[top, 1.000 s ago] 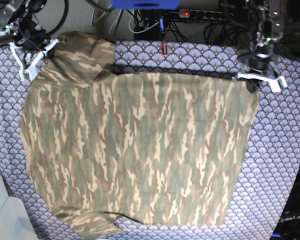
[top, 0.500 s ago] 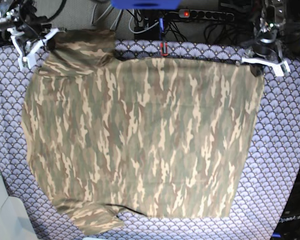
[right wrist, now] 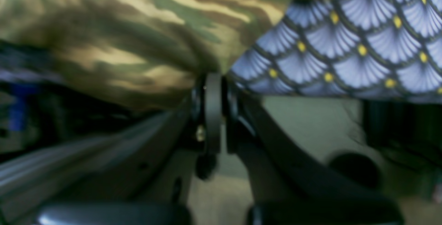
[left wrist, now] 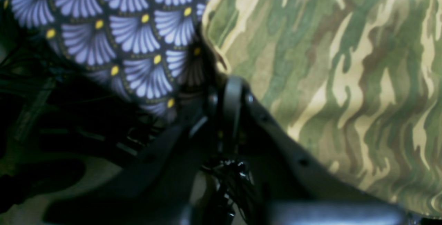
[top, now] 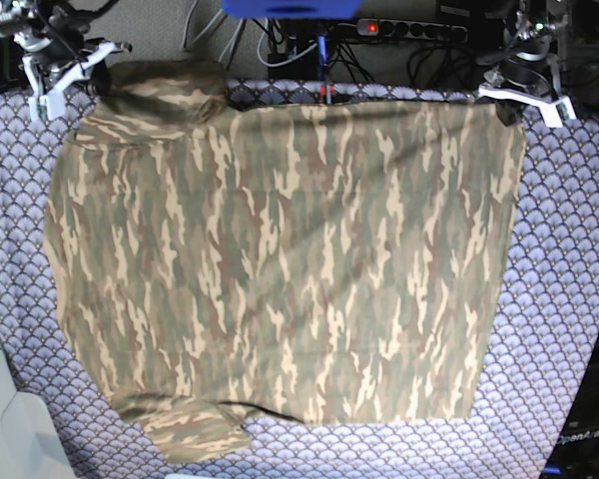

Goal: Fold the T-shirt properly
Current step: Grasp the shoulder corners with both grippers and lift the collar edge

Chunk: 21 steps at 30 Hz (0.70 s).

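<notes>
t-shirt (top: 280, 259): spread flat over most of the purple scallop tablecloth (top: 569, 299), camouflage side up, one sleeve at the near left edge, far edge drawn toward the back of the table.
left gripper (top: 509, 100): at the far corner on the base view's right, jaws pressed together on the shirt's corner; pinched cloth visible at the fingertips in the wrist view.
right gripper (top: 85, 75): at the far corner on the base view's left, clamped tight on the shirt's edge beside the far sleeve.
power strip (top: 409, 28): behind the table, red switch lit.
</notes>
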### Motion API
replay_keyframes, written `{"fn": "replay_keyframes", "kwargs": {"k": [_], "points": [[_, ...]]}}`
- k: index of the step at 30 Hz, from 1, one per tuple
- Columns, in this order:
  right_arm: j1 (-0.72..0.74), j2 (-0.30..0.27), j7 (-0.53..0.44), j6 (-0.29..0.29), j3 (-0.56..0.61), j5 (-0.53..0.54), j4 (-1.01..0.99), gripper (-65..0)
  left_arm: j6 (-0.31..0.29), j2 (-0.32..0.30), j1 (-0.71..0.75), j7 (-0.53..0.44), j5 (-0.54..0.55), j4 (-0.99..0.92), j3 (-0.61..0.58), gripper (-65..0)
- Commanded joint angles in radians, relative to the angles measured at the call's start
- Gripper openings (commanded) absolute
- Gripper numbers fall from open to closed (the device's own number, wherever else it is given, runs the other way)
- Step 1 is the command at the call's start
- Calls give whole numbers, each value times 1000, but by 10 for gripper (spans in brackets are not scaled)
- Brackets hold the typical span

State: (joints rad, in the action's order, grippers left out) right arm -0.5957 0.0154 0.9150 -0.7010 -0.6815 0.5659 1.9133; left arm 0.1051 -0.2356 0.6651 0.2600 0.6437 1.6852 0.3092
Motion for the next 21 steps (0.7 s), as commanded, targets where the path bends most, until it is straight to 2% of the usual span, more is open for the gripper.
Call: {"fn": "replay_keyframes", "kwargs": {"k": [1,12,21], "points": [[-11,-28,-17,3,-5,21,19,-648,3,-12,8,-21,-5,23,9,-650],[26,-52,-14,3,6,35,51,-648,5,-14,-77,-21,-2,25,8,-650],[119,-111,-10,3,85,32,53,-648,9,-11,-164,-20,3,11,3,-650]]}}
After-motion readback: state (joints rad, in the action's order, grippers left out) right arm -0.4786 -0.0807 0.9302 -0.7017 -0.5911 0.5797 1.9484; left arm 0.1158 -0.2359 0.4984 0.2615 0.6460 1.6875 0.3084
